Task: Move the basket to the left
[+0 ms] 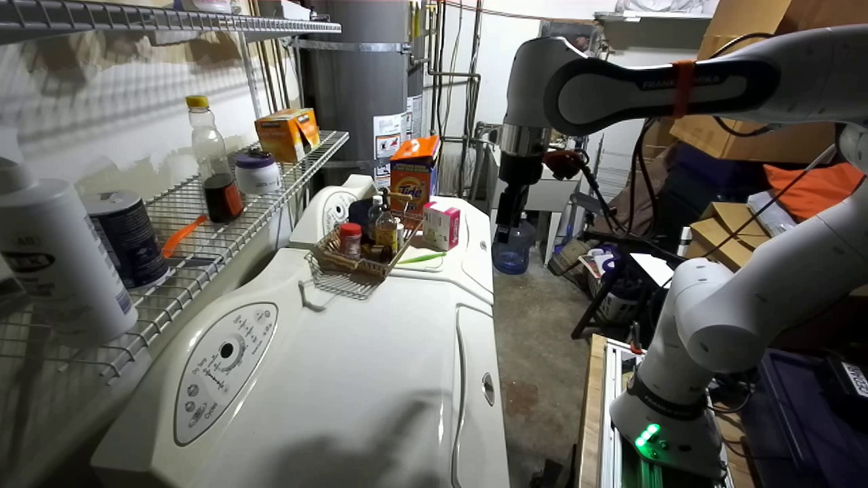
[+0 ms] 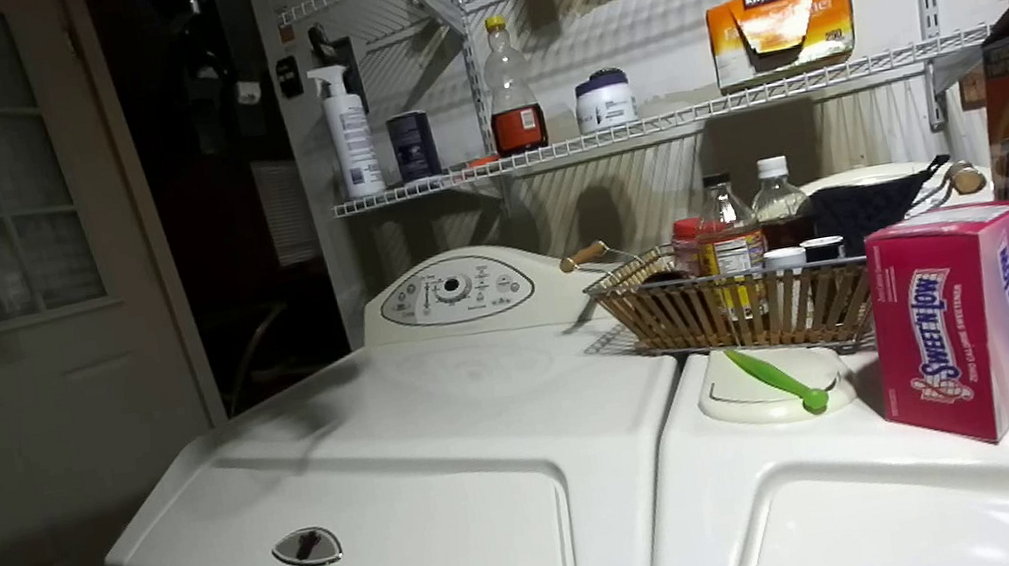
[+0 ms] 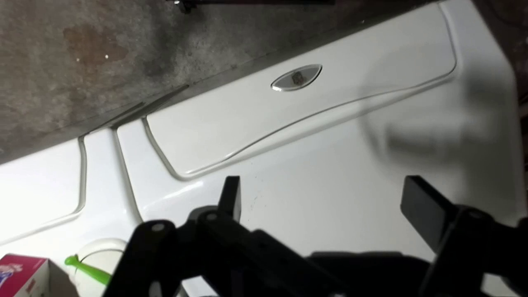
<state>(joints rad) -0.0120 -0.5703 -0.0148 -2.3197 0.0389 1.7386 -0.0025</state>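
Basket [image 2: 736, 323] is sitting over there on the laundry machines [image 2: 478, 368], with the empty gripper [image 3: 324, 196] hanging wide-jawed and well apart, so reaching is seemingly pending, next calling for aim at a handle [image 2: 584, 257].

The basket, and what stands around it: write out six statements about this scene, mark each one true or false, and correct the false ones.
1. The basket holds a red-lidded jar. True.
2. The gripper is shut on the basket. False: it is open, and the basket is not in its grasp.
3. A pink box stands beside the basket. True.
4. The yellow-capped bottle stands inside the basket. False: it stands on the lower wire shelf.
5. The orange Kirkland box is on that same shelf. True.
6. The green utensil lies inside the basket. False: it lies outside, near the basket.
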